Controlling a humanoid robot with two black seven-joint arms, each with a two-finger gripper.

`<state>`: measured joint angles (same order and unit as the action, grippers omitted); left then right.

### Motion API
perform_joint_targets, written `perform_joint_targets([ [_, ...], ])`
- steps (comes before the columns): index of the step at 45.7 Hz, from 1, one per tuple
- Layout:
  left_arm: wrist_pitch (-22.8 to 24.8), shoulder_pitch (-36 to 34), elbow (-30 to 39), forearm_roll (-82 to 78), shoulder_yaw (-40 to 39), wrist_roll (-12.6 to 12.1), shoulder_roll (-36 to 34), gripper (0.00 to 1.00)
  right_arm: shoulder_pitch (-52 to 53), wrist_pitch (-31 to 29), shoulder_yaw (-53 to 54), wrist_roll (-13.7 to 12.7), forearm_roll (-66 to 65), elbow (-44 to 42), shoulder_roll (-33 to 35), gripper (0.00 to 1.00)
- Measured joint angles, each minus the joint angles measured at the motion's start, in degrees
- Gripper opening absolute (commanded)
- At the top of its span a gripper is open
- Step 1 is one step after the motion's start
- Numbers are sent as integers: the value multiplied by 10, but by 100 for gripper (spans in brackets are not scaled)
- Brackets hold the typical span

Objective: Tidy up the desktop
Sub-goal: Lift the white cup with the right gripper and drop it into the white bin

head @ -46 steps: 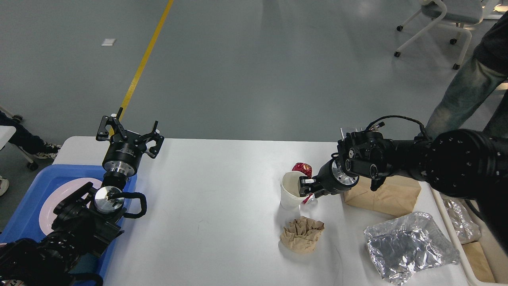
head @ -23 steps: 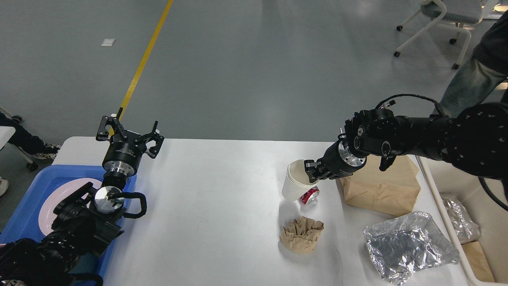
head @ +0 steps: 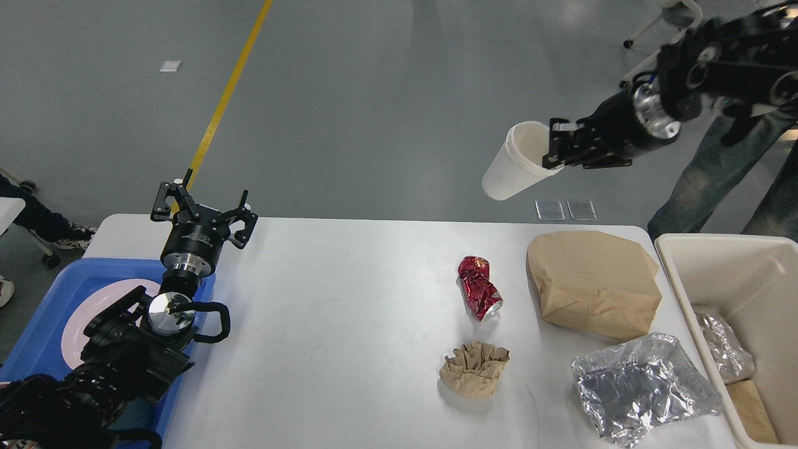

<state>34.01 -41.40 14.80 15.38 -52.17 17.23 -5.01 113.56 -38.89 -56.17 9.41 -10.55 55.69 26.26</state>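
Foil: a crumpled silver foil tray [head: 642, 388] lies nearest, on the right front part of the desktop [head: 349, 324], just beside the cream bin [head: 729, 262].
Brown wad: a crumpled brown paper ball [head: 474, 369] sits left of the foil, apart from it.
Left arm: it enters at the lower left over the blue tray [head: 37, 337], which holds a pink plate [head: 84, 315].
Desktop: the wide white tabletop fills the lower half of the view, with the blue tray at its left end and the cream bin off its right edge.
Bin contents: a piece of foil and a brown paper piece lie inside the cream bin.
Can: a crushed red can [head: 479, 287] lies on its side beyond the brown wad, just left of the paper bag [head: 592, 284].
Paper bag: a flattened brown bag rests on the far right part of the desktop, touching neither can nor foil as far as can be seen.
Left gripper: the left gripper [head: 202, 209] stands above the far left edge of the desktop, its 2 fingers spread apart and holding nothing.
Right gripper: the right gripper [head: 557, 144] is raised high beyond the far edge, clamped on the rim of a white paper cup [head: 514, 165].
Cup: tilted, mouth toward the upper right, base toward the lower left, in the air above the grey floor.
Background: a yellow floor line [head: 227, 93] and a person's jeans at the far right.
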Motion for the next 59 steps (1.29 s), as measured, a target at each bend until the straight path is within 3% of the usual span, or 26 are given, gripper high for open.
perform_joint_targets([
  [7, 0, 0, 0, 0, 0, 0, 0, 97, 21, -8, -13, 0, -10, -23, 66, 0],
  [13, 0, 0, 0, 0, 0, 0, 0, 97, -48, 29, -36, -1, -6, -84, 123, 0],
  [21, 0, 0, 0, 0, 0, 0, 0, 97, -208, 154, -35, -1, -4, -152, 201, 0],
  [27, 0, 0, 1, 0, 0, 0, 0, 97, -343, 266, -23, 0, -3, -180, 218, 0],
  [33, 0, 0, 1, 0, 0, 0, 0, 97, -448, 326, 7, 1, -3, -185, 218, 0],
  [35, 0, 0, 1, 0, 0, 0, 0, 96, -477, 336, 20, 1, -3, -187, 217, 32],
  [38, 0, 0, 0, 0, 0, 0, 0, 96, -516, 342, 39, 1, -3, -194, 214, 94],
  [39, 0, 0, 0, 0, 0, 0, 0, 97, -526, 343, 45, 1, -3, -198, 212, 100],
  [50, 0, 0, 0, 0, 1, 0, 0, 97, -603, 350, 92, 1, -3, -264, 163, 100],
  [59, 0, 0, 0, 0, 0, 0, 0, 96, -565, 347, 83, 0, -10, -263, 136, 100],
])
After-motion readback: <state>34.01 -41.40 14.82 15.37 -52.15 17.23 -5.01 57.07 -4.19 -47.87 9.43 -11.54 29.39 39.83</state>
